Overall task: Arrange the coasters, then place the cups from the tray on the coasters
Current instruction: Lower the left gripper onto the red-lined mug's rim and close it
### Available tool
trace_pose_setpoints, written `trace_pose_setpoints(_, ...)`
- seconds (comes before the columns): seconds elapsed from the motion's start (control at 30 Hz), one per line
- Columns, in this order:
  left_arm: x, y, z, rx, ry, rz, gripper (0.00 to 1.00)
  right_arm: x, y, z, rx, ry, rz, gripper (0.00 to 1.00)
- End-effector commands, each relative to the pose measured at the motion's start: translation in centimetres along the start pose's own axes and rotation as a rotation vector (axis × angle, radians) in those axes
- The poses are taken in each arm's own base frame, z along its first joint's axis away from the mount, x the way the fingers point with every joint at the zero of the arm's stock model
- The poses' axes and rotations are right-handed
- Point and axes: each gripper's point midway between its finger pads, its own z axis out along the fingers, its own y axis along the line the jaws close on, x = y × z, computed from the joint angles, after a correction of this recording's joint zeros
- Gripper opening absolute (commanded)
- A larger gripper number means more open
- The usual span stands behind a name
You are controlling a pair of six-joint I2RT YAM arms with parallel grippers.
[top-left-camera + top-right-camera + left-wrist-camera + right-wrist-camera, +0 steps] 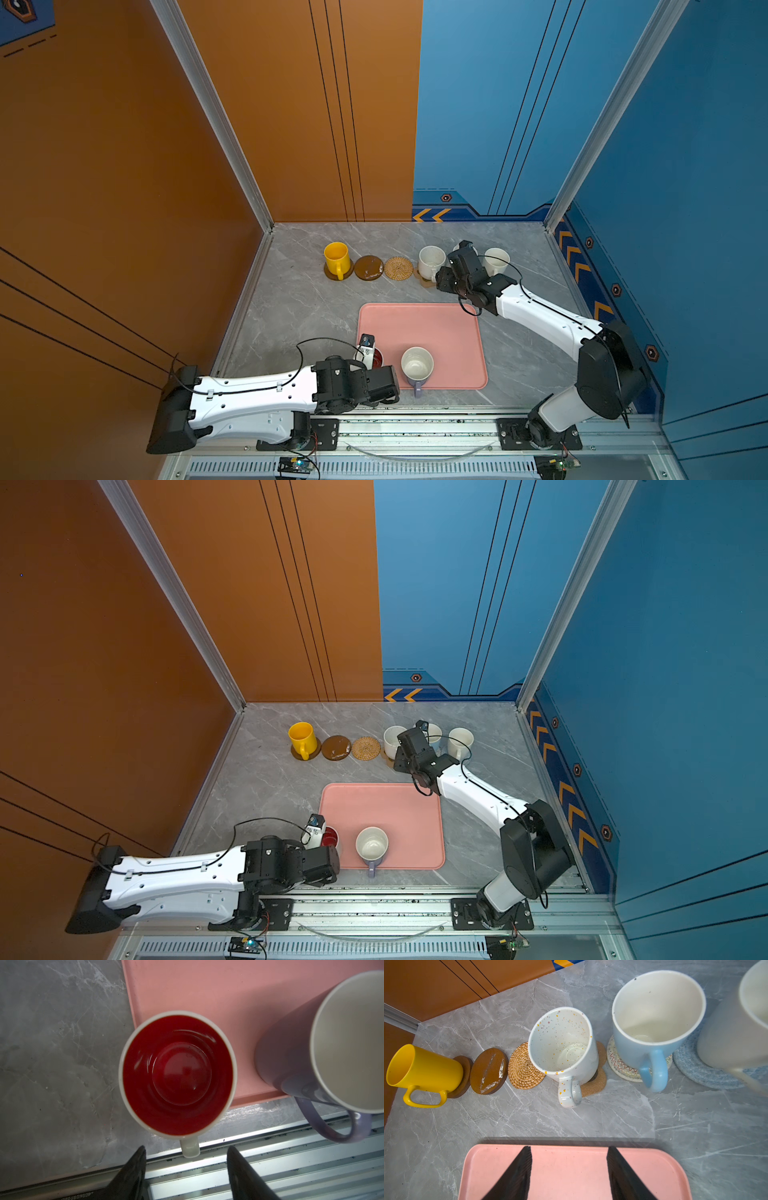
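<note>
On the pink tray (419, 324) stand a white cup with red inside (177, 1074) at its near left corner and a lavender cup (417, 368). My left gripper (186, 1148) hangs open above the red-inside cup's handle, apart from it. My right gripper (569, 1148) is open and holds nothing above the tray's far edge. Along the back, a yellow cup (336, 255), a speckled cup (431, 259), a light blue cup (654, 1022) and a plain white cup (496, 259) sit on coasters. A dark brown disc (368, 267) and a tan woven coaster (398, 268) lie bare.
An aluminium rail (415, 415) runs along the table's near edge, close to the left gripper. An orange wall closes the left side and a blue wall the right. The right arm (540, 311) reaches over the tray's far right corner.
</note>
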Motion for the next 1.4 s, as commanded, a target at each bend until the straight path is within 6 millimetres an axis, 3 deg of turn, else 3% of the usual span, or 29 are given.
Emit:
trace_pose_setpoints(0.0,0.4,0.8,0.4,-0.054,0.000,0.005,0.64,0.8,-0.6,0.9,0.015,0.023,0.012,0.57)
trace_pose_setpoints(0.63,0.7,0.9,3.0,-0.096,0.001,-0.007,0.64,1.1,-0.7,1.4,0.019,0.039,0.014,0.57)
trace_pose_setpoints(1.37,0.9,1.1,5.2,-0.073,0.026,-0.048,0.52,1.3,-0.9,2.0,0.018,0.060,0.018,0.57)
